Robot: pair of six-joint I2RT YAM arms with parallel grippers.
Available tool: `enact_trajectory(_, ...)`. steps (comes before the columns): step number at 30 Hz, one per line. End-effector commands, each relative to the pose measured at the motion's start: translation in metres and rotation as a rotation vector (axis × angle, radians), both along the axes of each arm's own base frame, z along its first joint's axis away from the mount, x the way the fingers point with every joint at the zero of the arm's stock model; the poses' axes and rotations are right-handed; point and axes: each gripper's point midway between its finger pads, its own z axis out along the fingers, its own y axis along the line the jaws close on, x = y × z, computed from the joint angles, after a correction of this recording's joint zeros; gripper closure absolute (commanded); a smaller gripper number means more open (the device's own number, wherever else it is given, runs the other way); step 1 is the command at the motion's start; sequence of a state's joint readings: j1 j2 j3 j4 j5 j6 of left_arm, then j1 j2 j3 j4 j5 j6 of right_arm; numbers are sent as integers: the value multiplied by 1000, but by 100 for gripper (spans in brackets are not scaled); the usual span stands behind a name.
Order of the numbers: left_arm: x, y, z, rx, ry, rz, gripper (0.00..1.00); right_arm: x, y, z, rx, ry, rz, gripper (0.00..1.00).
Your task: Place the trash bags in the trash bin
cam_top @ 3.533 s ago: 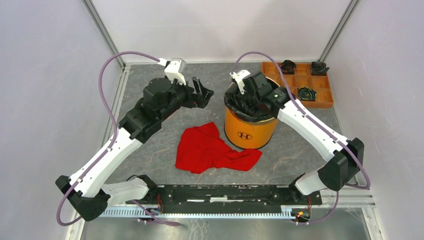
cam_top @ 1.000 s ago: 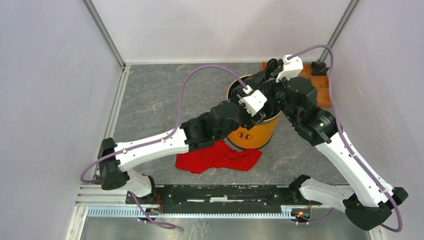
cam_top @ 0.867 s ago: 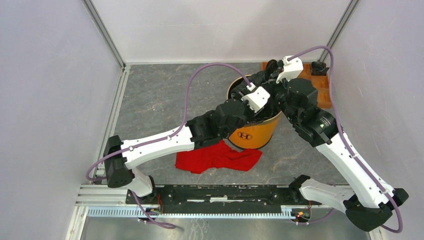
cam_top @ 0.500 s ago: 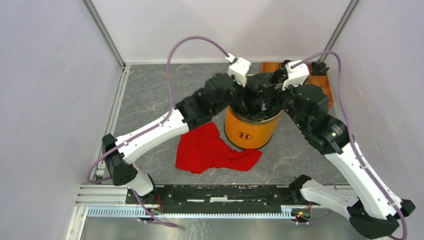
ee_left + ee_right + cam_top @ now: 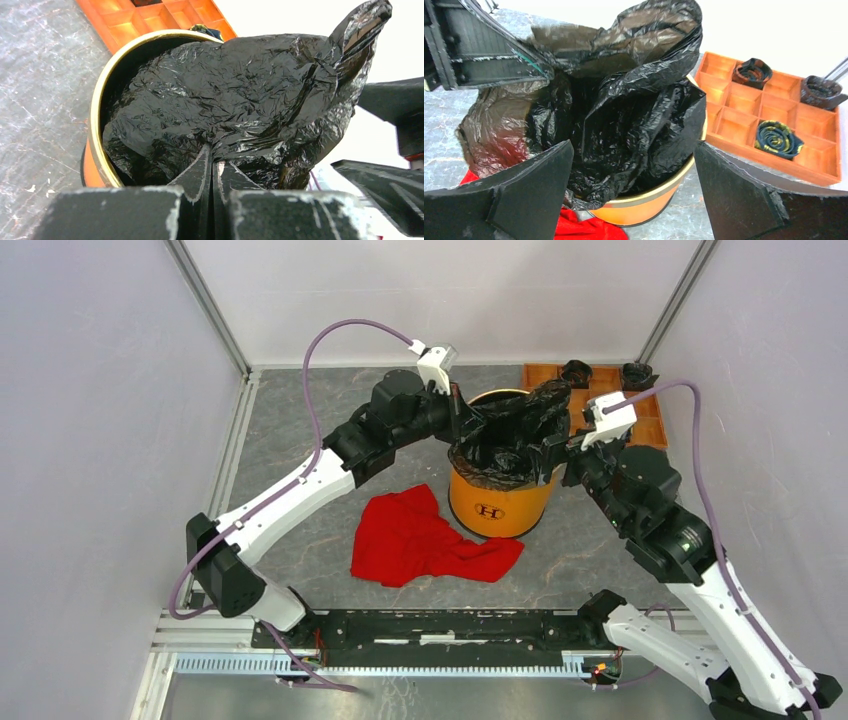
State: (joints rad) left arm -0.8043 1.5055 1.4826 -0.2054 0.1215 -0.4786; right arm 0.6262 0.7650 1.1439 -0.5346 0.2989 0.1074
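Trash bag (image 5: 510, 432) sits mostly inside the trash bin (image 5: 497, 502), but a big crinkled part stands above the gold rim, and one corner sticks up on the far-right side. Left gripper (image 5: 212, 167) is closed tight on a fold of the film at the bin's left edge and holds it stretched outward. Right gripper (image 5: 631, 162) has its jaws spread wide and faces the bin mouth from the right, w/ nothing between them.

Risks, in my judgement:
- Film is thin. If the left arm pulls more sideways it can tear, or the bag can come out instead of going in.
- Bin looks light and stands free, so a pull on the bag or a push on the rim may tilt or slide it, e.g. toward the tray (image 5: 648, 430).
- Bag is wider than the bin, so when let go it may puff up over the rim.
- Wide right fingers can snag the film on the way down.

Room: bare table (image 5: 310, 440) lies left of the bin, good for the left arm. On the far-right side the tray w/ small dark rolls (image 5: 776, 137) is near, so there is less margin. Red cloth (image 5: 420, 538) lies just beside the bin's front foot and does not block a push from above. Both wrists are close over the bin and could bump.
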Motion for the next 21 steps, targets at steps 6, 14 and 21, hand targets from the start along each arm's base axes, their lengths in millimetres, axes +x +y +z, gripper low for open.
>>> enact_trajectory(6, -9, 12, 43, -173, 26, -40, 98, 27, 3, -22, -4, -3, -83, 27)
enact_trajectory(14, 8, 37, 46, -224, 65, 19, 98, 37, -21, -7, -63, -89, -206, 95)
enact_trajectory(21, 30, 75, 12, -296, 195, 106, 98, 32, -72, 6, -187, -106, -454, 99)
